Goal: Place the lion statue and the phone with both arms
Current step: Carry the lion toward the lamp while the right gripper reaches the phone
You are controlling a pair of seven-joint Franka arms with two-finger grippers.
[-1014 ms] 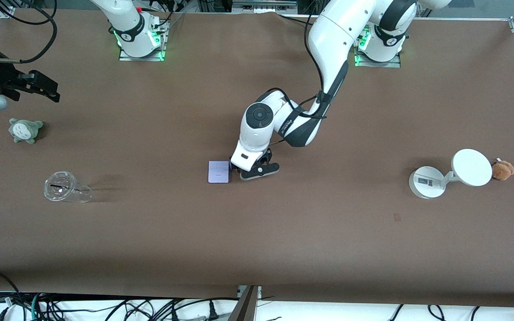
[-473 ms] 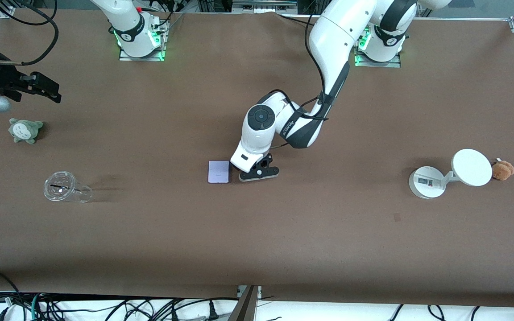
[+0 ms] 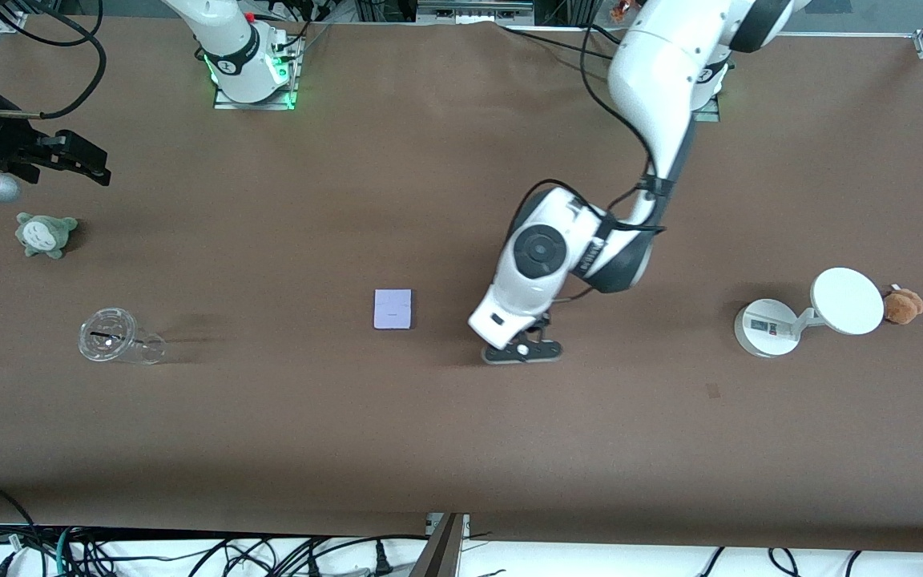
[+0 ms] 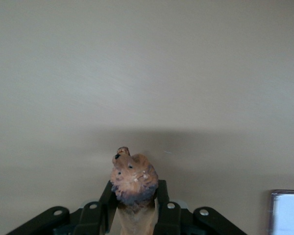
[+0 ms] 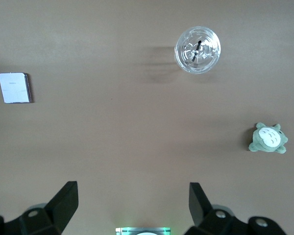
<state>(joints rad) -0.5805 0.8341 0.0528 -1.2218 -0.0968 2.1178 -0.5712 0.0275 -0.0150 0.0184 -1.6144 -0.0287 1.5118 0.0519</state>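
Observation:
The lion statue point(image 4: 133, 180), a slim brown figurine with a darker mane, is clamped between the fingers of my left gripper point(image 4: 134, 205), head sticking out. In the front view my left gripper point(image 3: 521, 351) hangs low over bare table, apart from the phone toward the left arm's end; the lion is hidden under it there. The phone point(image 3: 393, 309), a flat pale lavender rectangle, lies flat mid-table; it also shows in the left wrist view point(image 4: 286, 213) and the right wrist view point(image 5: 14, 88). My right gripper point(image 3: 69, 156) is open and empty, high over the right arm's end of the table.
A clear lidded cup point(image 3: 113, 336) and a green plush toy point(image 3: 45, 234) sit toward the right arm's end. A white round-based stand with a disc point(image 3: 810, 312) and a brown plush toy point(image 3: 904, 305) sit toward the left arm's end.
My left gripper, which was right beside the phone, has moved away from it toward the left arm's end, carrying the lion. The phone has stayed put. The right arm has barely moved.

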